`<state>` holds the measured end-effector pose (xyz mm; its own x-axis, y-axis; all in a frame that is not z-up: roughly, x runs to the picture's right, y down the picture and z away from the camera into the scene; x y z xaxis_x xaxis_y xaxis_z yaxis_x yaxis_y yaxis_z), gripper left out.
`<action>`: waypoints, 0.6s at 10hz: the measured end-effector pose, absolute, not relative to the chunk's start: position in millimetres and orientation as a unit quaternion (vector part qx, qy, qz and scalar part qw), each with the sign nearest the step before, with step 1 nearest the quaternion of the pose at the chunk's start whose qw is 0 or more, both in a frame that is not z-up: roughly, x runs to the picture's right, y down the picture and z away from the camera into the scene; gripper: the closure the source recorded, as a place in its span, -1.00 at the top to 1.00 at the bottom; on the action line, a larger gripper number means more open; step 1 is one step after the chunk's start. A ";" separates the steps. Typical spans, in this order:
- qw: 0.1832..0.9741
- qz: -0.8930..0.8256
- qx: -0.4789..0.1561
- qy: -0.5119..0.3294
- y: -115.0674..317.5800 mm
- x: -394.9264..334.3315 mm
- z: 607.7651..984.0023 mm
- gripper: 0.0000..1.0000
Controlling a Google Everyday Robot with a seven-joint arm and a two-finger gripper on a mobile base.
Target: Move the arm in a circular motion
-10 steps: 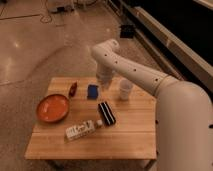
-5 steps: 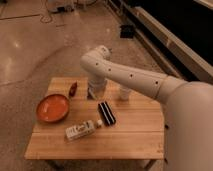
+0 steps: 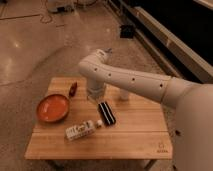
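Observation:
The arm (image 3: 135, 82) is glossy white and thick, with small dark screw dots. It reaches in from the right over the wooden table (image 3: 135, 142). Its rounded joint (image 3: 95, 64) bends above the table's back middle, and the last segment points down. The gripper (image 3: 95, 95) hangs at its end, well above the tabletop just behind a black ribbed object (image 3: 106, 112). It is partly open and I see nothing held in it. The wrist hides whatever lies directly under it.
An orange bowl (image 3: 52, 108) sits at the table's left, with a small red object (image 3: 73, 89) behind it. A white bottle (image 3: 82, 130) lies on its side near the front. A white cup (image 3: 124, 94) stands behind the arm. Shiny floor surrounds the table.
The arm's bend and gripper have moved a little left over the back of the table. A blue object seen earlier is now covered by the wrist.

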<state>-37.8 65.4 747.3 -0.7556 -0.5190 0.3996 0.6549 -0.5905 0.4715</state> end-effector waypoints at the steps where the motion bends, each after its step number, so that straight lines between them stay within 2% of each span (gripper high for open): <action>1: 0.336 -0.884 -0.113 -0.305 63.5 -30.8 741.5 -0.25; 3: 0.340 -0.881 -0.116 -0.308 70.6 -27.0 715.0 -0.25; 6: 0.374 -0.867 -0.117 -0.309 80.8 8.0 717.0 -0.25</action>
